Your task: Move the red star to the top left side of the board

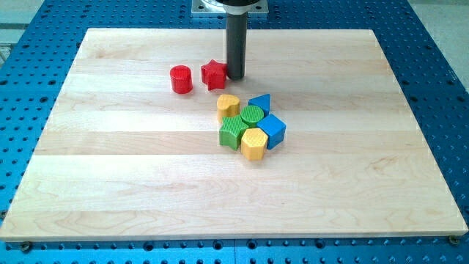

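The red star lies on the wooden board near the view's top, left of centre. My tip stands right beside the star's right side, touching or nearly touching it. A red cylinder stands just left of the star with a small gap between them.
A tight cluster sits below and right of the star: a yellow block, a blue triangular block, a green cylinder, a green block, a yellow hexagonal block and a blue cube. A blue perforated table surrounds the board.
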`<state>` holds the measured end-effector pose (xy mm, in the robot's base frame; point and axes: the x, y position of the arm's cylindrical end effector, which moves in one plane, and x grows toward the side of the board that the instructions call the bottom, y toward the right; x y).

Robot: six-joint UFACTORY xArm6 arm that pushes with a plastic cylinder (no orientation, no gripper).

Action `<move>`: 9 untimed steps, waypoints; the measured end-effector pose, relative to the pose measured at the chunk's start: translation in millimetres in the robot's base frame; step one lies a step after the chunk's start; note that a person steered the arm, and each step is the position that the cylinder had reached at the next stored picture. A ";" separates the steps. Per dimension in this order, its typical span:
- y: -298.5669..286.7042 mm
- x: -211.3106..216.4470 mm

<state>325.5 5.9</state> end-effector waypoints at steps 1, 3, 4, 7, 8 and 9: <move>4.4 8.6; -66.2 -1.7; -123.8 -14.5; -192.7 -17.6; -197.0 -46.9; -201.2 -52.3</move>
<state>273.2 -195.3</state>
